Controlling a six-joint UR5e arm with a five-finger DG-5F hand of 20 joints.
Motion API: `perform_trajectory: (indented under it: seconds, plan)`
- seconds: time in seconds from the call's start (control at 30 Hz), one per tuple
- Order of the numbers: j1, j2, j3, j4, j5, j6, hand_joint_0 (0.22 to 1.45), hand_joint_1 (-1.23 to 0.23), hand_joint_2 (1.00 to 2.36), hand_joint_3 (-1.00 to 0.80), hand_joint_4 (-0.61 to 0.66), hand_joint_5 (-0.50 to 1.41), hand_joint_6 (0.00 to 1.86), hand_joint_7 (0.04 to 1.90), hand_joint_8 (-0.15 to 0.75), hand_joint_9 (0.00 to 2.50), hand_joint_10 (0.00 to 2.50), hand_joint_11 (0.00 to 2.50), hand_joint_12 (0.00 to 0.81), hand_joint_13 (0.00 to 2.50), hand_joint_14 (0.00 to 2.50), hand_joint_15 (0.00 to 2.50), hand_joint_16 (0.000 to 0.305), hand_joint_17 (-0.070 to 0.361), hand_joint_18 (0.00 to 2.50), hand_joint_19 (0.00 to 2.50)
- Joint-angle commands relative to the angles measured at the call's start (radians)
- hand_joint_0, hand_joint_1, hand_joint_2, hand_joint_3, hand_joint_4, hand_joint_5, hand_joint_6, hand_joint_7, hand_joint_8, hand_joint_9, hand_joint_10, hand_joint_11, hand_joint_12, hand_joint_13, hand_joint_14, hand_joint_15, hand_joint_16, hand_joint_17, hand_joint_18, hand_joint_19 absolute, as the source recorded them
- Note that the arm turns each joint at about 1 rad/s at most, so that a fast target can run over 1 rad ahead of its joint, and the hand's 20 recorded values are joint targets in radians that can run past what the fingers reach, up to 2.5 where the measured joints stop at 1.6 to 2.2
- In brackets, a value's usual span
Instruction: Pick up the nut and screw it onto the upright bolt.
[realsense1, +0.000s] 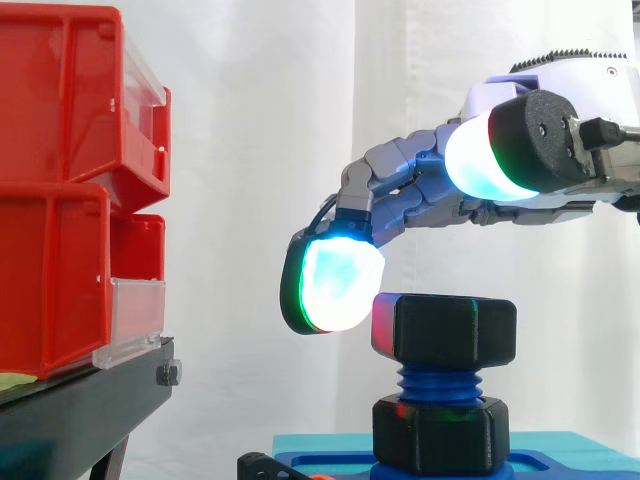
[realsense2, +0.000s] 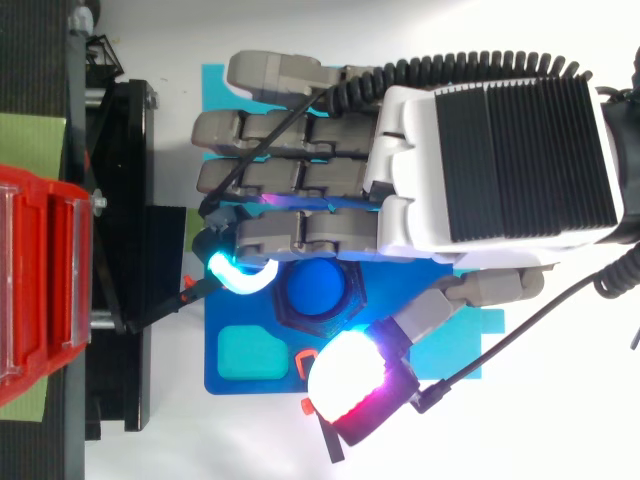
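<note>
A black hexagonal nut (realsense1: 455, 328) sits on the upper threads of the upright blue bolt (realsense1: 438, 383). The bolt rises from a black collar (realsense1: 440, 432) on a blue baseplate (realsense1: 560, 462). From above, the bolt's blue top (realsense2: 318, 288) shows inside the nut's black rim (realsense2: 300, 322). My hand (realsense1: 420, 190) hovers over the nut, open, with its fingers stretched out to the left. One glowing fingertip (realsense1: 335, 280) hangs just left of the nut's upper edge, apart from it. The thumb pad (realsense1: 490, 155) is raised well above the nut, and in the top view it (realsense2: 350, 385) lies off to one side of the nut.
Stacked red bins (realsense1: 60, 190) stand on a black stand (realsense1: 80, 405) at the left, a short way from the fingertips. The baseplate has a cyan recess (realsense2: 250, 352) beside the bolt. A white curtain hangs behind.
</note>
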Motion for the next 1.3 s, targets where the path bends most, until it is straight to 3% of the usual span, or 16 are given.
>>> perform_trajectory:
  seconds: [0.0, 0.33, 1.03, 1.13, 1.27]
  plan:
    - [0.000, 0.000, 0.000, -0.005, 0.000, 0.000, 0.49, -0.15, 1.00, -0.50, 0.24, -0.12, 0.50, 0.99, 0.248, 0.34, 0.00, 0.00, 0.319, 0.11, 0.00, 0.00, 0.039, 0.088, 0.00, 0.00]
    - [-0.008, 0.000, 0.000, -0.007, -0.005, 0.000, 0.50, -0.17, 1.00, -0.50, 0.25, -0.10, 0.50, 1.06, 0.258, 0.39, 0.00, 0.00, 0.312, 0.16, 0.00, 0.00, 0.037, 0.083, 0.00, 0.00]
    - [-0.054, 0.000, 0.000, -0.007, -0.025, -0.003, 0.51, -0.22, 1.00, -0.50, 0.23, -0.03, 0.50, 1.34, 0.282, 0.57, 0.00, 0.00, 0.285, 0.30, 0.00, 0.00, 0.031, 0.069, 0.00, 0.00]
    - [-0.057, 0.000, 0.005, -0.005, -0.029, -0.003, 0.51, -0.22, 1.00, -0.50, 0.22, -0.04, 0.50, 1.31, 0.280, 0.59, 0.00, 0.00, 0.286, 0.31, 0.00, 0.00, 0.030, 0.069, 0.00, 0.00]
    - [-0.058, 0.000, 0.031, -0.010, -0.038, -0.005, 0.51, -0.21, 1.00, -0.50, 0.26, -0.09, 0.50, 1.04, 0.269, 0.56, 0.00, 0.00, 0.294, 0.28, 0.00, 0.00, 0.032, 0.071, 0.00, 0.00]
